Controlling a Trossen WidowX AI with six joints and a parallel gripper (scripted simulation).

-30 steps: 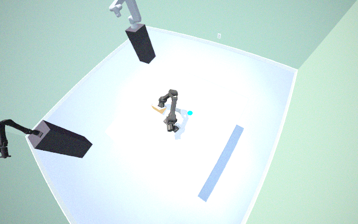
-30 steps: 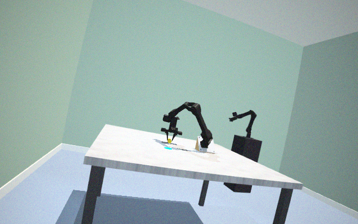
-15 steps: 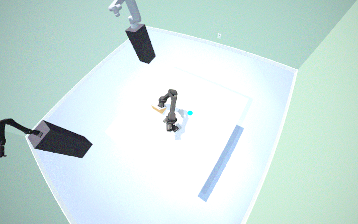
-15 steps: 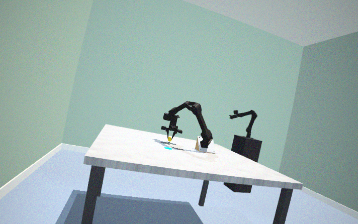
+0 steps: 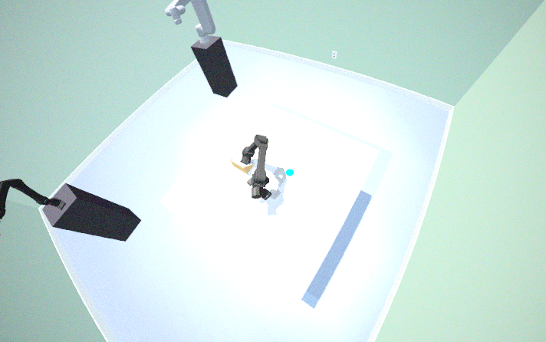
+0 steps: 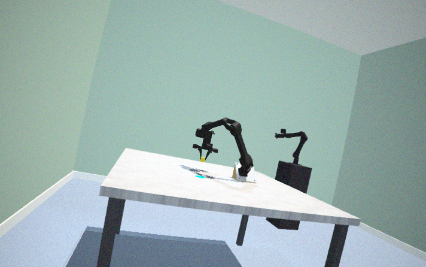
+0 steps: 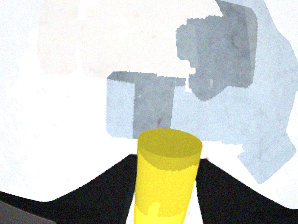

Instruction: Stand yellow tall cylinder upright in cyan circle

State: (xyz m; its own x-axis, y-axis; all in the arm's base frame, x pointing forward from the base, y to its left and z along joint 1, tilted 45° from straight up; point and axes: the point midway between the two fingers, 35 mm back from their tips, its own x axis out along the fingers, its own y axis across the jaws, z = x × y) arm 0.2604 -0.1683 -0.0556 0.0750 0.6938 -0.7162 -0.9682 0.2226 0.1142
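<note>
Black jointed arm (image 5: 261,159) (image 6: 241,141), blocky joints; black pincer (image 6: 203,159) (image 7: 166,164), tapering fingers.

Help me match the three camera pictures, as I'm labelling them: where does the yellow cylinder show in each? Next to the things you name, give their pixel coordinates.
Top: not visible.
Exterior: the yellow cylinder (image 6: 203,159) (image 7: 166,182) is left of centre, between the gripper's fingertips.
Wrist: bottom, just right of centre, between the fingers.
Shared landmark: the gripper's arm (image 5: 261,161) (image 6: 240,141), in top and exterior; wrist shows only its fingers.
</note>
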